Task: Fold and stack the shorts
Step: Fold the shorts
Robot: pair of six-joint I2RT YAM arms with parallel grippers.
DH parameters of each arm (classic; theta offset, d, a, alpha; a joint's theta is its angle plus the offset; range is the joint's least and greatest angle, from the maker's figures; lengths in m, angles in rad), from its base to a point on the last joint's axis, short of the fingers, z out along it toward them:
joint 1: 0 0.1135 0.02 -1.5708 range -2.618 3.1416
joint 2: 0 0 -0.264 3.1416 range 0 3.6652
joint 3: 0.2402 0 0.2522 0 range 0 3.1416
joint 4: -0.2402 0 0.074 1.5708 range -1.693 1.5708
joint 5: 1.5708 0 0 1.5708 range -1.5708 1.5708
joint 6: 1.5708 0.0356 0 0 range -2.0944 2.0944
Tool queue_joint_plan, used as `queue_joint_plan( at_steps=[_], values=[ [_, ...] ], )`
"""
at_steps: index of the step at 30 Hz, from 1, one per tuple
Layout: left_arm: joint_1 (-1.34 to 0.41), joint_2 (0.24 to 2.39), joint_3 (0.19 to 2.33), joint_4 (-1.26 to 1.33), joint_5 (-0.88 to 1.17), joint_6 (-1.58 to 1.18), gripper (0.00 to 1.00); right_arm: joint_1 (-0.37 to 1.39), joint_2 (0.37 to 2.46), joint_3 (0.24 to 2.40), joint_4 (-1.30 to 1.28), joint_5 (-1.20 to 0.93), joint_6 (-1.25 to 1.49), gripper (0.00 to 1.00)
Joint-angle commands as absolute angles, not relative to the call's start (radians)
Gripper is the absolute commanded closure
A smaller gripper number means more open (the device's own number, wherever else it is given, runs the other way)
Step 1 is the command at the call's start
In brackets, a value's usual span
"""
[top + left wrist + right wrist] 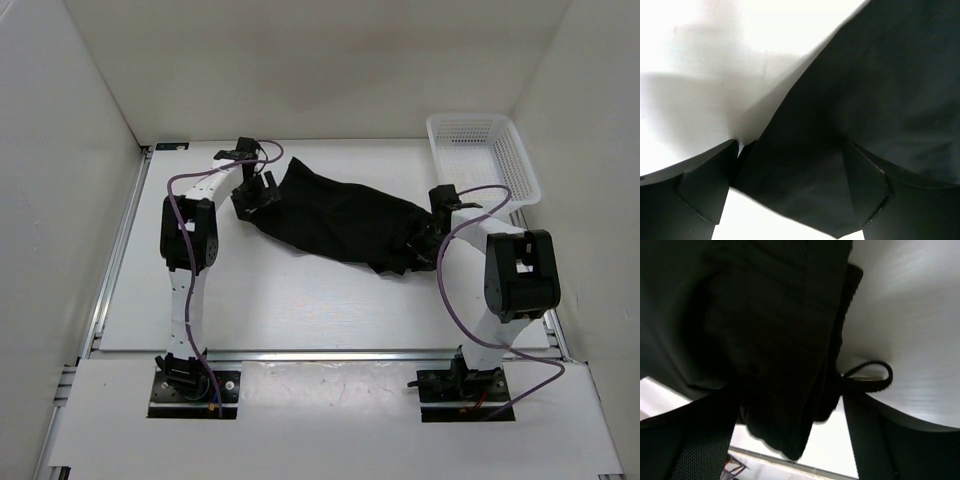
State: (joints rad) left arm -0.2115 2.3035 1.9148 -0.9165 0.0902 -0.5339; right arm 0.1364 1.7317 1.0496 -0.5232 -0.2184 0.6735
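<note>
Top external view shows the black shorts [340, 215] crumpled mid-desk [300, 300], the left claw [255, 195] at their 10 o'clock end and the right claw [425, 240] at their 4 o'clock end, both released, spread wide around dark fabric whose folds are hard to make out and whose edges the wrist views cut off.

two arms stand at the near edge. the left arm [188, 245] reaches far and bends right, its left gripper [257, 194] with fingers spread wide. the right arm [517, 275] folds leftward, its right gripper [424, 246] angled down, fingers likewise wide apart.
</note>
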Motion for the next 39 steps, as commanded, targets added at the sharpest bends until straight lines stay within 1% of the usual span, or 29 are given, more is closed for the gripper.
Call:
queue_joint_plan(
  at_steps=[1, 2, 3, 4, 5, 6, 7, 8, 9, 11, 15, 16, 18, 19, 22, 23, 25, 26, 27, 28, 29, 30, 31, 32, 33, 35, 37, 38, 39],
  values=[
    [-0.21, 2.342, 1.991, -0.891, 0.118, -0.545, 0.16, 0.167, 1.779, 1.089, -0.492, -0.183, 0.667, 0.18],
    [-0.21, 2.361, 2.005, -0.891, 0.118, -0.545, 0.24, 0.179, 1.792, 1.103, -0.492, -0.183, 0.667, 0.23],
    [-0.21, 2.361, 2.017, -0.891, 0.118, -0.554, 0.36, 0.179, 1.804, 1.117, -0.492, -0.16, 0.657, 0.27],
    [-0.21, 2.371, 2.037, -0.891, 0.118, -0.554, 0.5, 0.192, 1.824, 1.126, -0.492, -0.15, 0.657, 0.34],
    [-0.21, 2.372, 2.037, -0.891, 0.118, -0.554, 0.7, 0.202, 1.833, 1.135, -0.492, -0.15, 0.657, 0.52],
    [-0.21, 2.372, 2.051, -0.891, 0.118, -0.554, 0.9, 0.202, 1.844, 1.149, -0.502, -0.15, 0.643, 0.61],
    [-0.201, 2.372, 2.051, -0.891, 0.118, -0.554, 0.9, 0.202, 1.844, 1.16, -0.511, -0.15, 0.626, 0.72],
    [-0.201, 2.343, 2.051, -0.891, 0.106, -0.554, 0.9, 0.212, 1.844, 1.169, -0.523, -0.15, 0.608, 0.88],
    [-0.192, 2.324, 2.031, -0.891, 0.091, -0.566, 0.9, 0.212, 1.835, 1.18, -0.543, -0.15, 0.598, 0.94],
    [-0.181, 2.254, 1.973, -0.891, 0.04, -0.577, 0.9, 0.212, 1.806, 1.18, -0.563, -0.15, 0.574, 1.0],
    [-0.138, 2.106, 1.801, -0.891, -0.029, -0.601, 0.9, 0.222, 1.749, 1.167, -0.635, -0.141, 0.482, 1.0],
    [-0.129, 2.074, 1.711, -0.891, -0.029, -0.612, 0.9, 0.222, 1.734, 1.154, -0.661, -0.132, 0.47, 1.0],
    [-0.129, 1.972, 1.61, -0.891, -0.064, -0.623, 0.9, 0.222, 1.684, 1.097, -0.684, -0.132, 0.434, 1.0],
    [-0.129, 1.932, 1.495, -0.891, -0.077, -0.635, 0.9, 0.222, 1.668, 1.076, -0.707, -0.132, 0.425, 1.0],
    [-0.129, 1.757, 1.306, -0.891, -0.107, -0.684, 0.9, 0.222, 1.597, 0.993, -0.741, -0.132, 0.396, 1.0],
    [-0.129, 1.715, 1.195, -0.891, -0.107, -0.719, 0.9, 0.222, 1.563, 0.973, -0.75, -0.132, 0.387, 1.0],
    [-0.129, 1.607, 1.105, -0.891, -0.107, -0.758, 0.9, 0.222, 1.52, 0.918, -0.761, -0.132, 0.387, 0.99],
    [-0.155, 1.577, 1.047, -0.891, -0.107, -0.77, 0.9, 0.222, 1.508, 0.902, -0.761, -0.132, 0.399, 0.93],
    [-0.155, 1.556, 1.025, -0.891, -0.107, -0.79, 0.9, 0.222, 1.494, 0.888, -0.761, -0.132, 0.399, 0.76],
    [-0.155, 1.519, 1.008, -0.891, -0.097, -0.79, 0.89, 0.222, 1.483, 0.878, -0.761, -0.123, 0.409, 0.37],
    [-0.155, 1.506, 0.996, -0.891, -0.097, -0.79, 0.77, 0.222, 1.462, 0.877, -0.761, -0.123, 0.41, 0.28],
    [-0.155, 1.506, 0.996, -0.891, -0.097, -0.79, 0.65, 0.222, 1.45, 0.877, -0.775, -0.103, 0.41, 0.22],
    [-0.155, 1.482, 0.996, -0.906, -0.097, -0.79, 0.49, 0.222, 1.427, 0.896, -0.785, -0.086, 0.41, 0.15],
    [-0.155, 1.473, 1.008, -0.932, -0.116, -0.779, 0.27, 0.222, 1.414, 0.911, -0.798, -0.072, 0.41, 0.13],
    [-0.155, 1.464, 1.038, -0.954, -0.133, -0.779, 0.02, 0.222, 1.401, 0.929, -0.834, -0.057, 0.41, 0.12],
    [-0.155, 1.43, 1.08, -0.988, -0.164, -0.77, 0.0, 0.222, 1.362, 0.983, -0.862, -0.048, 0.397, 0.1],
    [-0.166, 1.411, 1.158, -1.035, -0.193, -0.756, 0.0, 0.233, 1.33, 1.02, -0.903, -0.025, 0.397, 0.12],
    [-0.175, 1.399, 1.184, -1.052, -0.224, -0.747, 0.0, 0.233, 1.319, 1.035, -0.913, -0.025, 0.397, 0.2],
    [-0.196, 1.399, 1.209, -1.064, -0.224, -0.747, 0.05, 0.242, 1.319, 1.061, -0.913, -0.025, 0.408, 0.29]
  ],
)
